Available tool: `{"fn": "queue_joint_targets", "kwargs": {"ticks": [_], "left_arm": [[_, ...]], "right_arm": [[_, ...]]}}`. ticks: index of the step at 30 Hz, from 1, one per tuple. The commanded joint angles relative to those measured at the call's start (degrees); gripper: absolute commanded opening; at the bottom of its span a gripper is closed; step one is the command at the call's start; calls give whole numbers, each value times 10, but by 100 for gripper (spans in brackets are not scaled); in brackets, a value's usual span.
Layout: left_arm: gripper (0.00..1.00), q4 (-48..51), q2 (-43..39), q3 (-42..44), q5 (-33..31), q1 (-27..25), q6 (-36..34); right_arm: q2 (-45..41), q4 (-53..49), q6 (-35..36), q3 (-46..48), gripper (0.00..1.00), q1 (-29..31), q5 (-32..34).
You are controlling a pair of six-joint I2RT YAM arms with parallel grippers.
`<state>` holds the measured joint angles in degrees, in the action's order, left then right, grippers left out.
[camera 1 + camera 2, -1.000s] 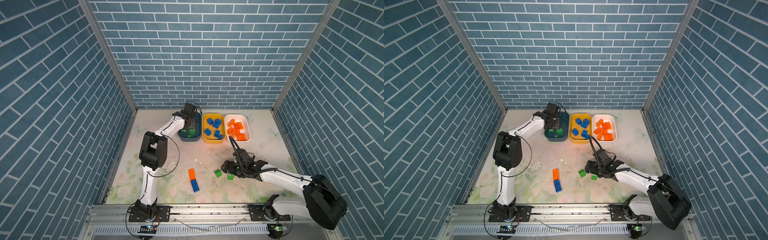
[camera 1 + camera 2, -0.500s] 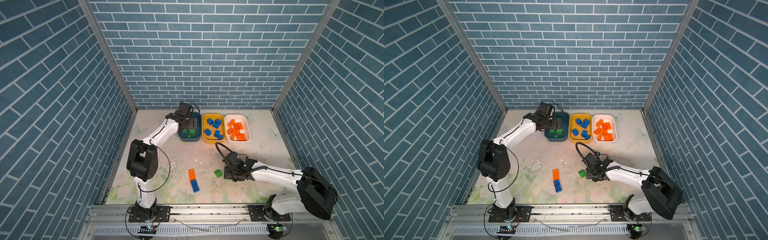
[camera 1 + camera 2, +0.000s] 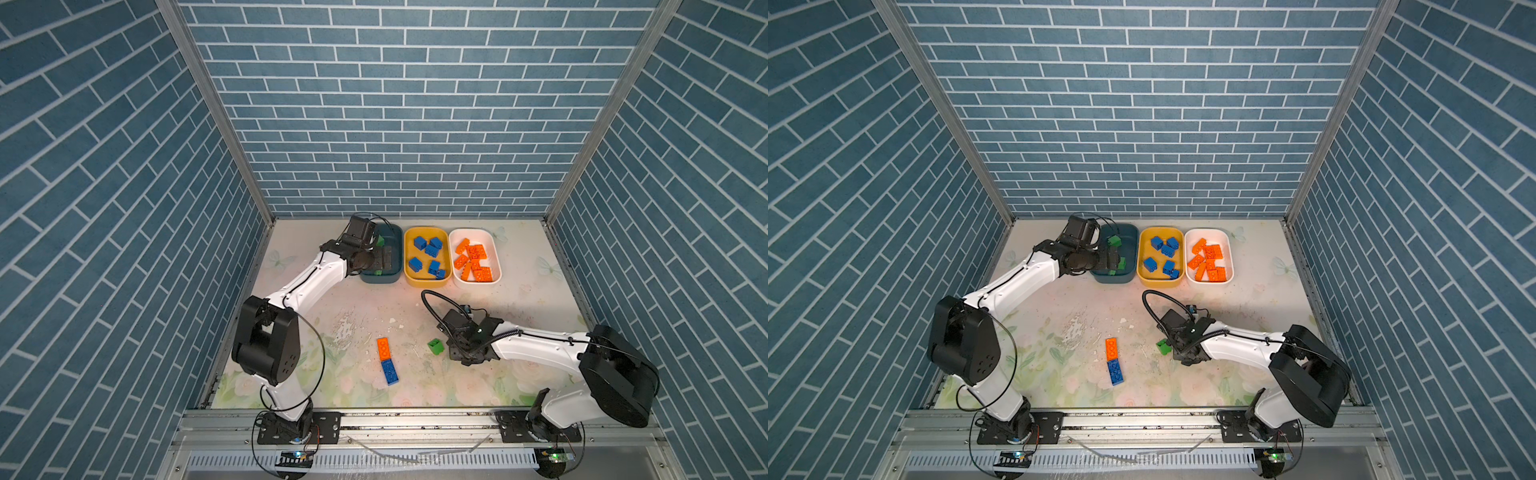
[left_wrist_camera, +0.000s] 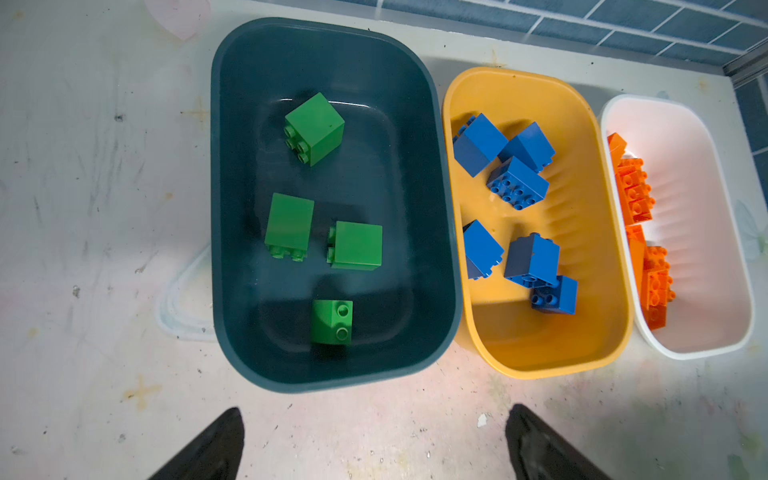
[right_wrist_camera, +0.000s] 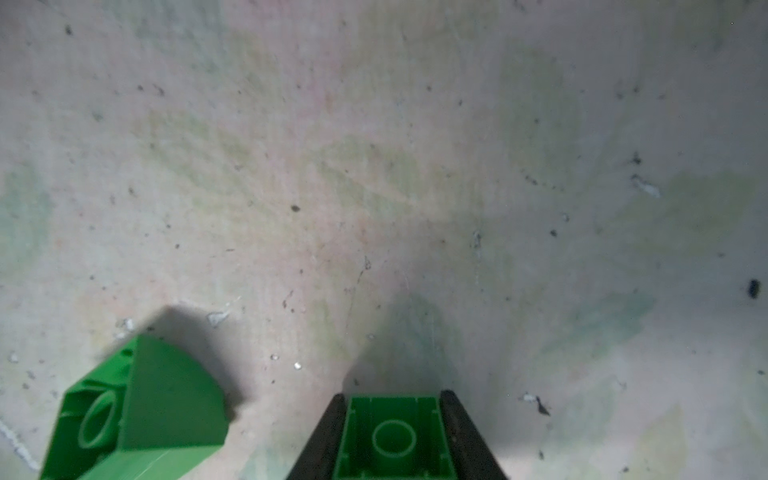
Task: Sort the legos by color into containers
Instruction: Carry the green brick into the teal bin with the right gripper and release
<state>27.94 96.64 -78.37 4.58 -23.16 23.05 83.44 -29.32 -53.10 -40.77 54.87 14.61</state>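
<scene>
Right tool (image 5: 392, 401) I see clamped on a chunky green studded plastic brick (image 5: 394, 442) down at the floral bench (image 5: 374, 166), second green brick (image 5: 166, 399) just beside it; left tool (image 4: 374, 415) hangs wide open by the dark teal rounded plastic tub (image 4: 241, 187).

The dark teal tub (image 4: 399, 124) is smooth plastic with a soft sheen, and its floor catches a dull highlight around the green bricks (image 4: 316, 124). The yellow tub (image 4: 582, 291) and white tub (image 4: 706, 249) look glossier — light ripples along their inner walls. The blue bricks (image 4: 523, 187) and orange bricks (image 4: 636, 195) are hard moulded plastic, satin-smooth. A green brick (image 5: 392, 440) shows its hollow moulded underside between the matt black fingers (image 5: 322, 440) of the right gripper (image 5: 392, 392). The table surface (image 5: 374, 166) is a matt printed sheet, scuffed and speckled. The walls (image 3: 415, 124) are matt printed brickwork; the corner posts (image 3: 218, 116) and front rail (image 3: 415, 419) are bare brushed metal. The arm shells (image 3: 311, 282) are glossy white plastic.
</scene>
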Motion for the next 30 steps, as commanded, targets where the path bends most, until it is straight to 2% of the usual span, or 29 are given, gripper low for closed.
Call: {"fn": "queue_joint_targets", "kwargs": {"ticks": [1, 10, 15, 20, 26, 30], "left_arm": [[99, -22, -32, 37, 5, 2, 22], [99, -25, -76, 94, -24, 15, 41], [99, -47, -92, 135, -17, 24, 86], [99, -36, -90, 147, -23, 26, 111], [99, 23, -102, 154, -62, 26, 118], [99, 41, -127, 181, -54, 27, 120]], "right_arm": [[-18, -5, 11, 2, 30, 4, 38], [-50, 39, 90, -59, 23, 2, 79], [-11, 119, 148, -118, 23, -25, 49], [90, 215, 200, -220, 23, -76, -34], [239, 211, 273, -405, 23, -112, -96], [331, 186, 304, -522, 25, -126, -109]]}}
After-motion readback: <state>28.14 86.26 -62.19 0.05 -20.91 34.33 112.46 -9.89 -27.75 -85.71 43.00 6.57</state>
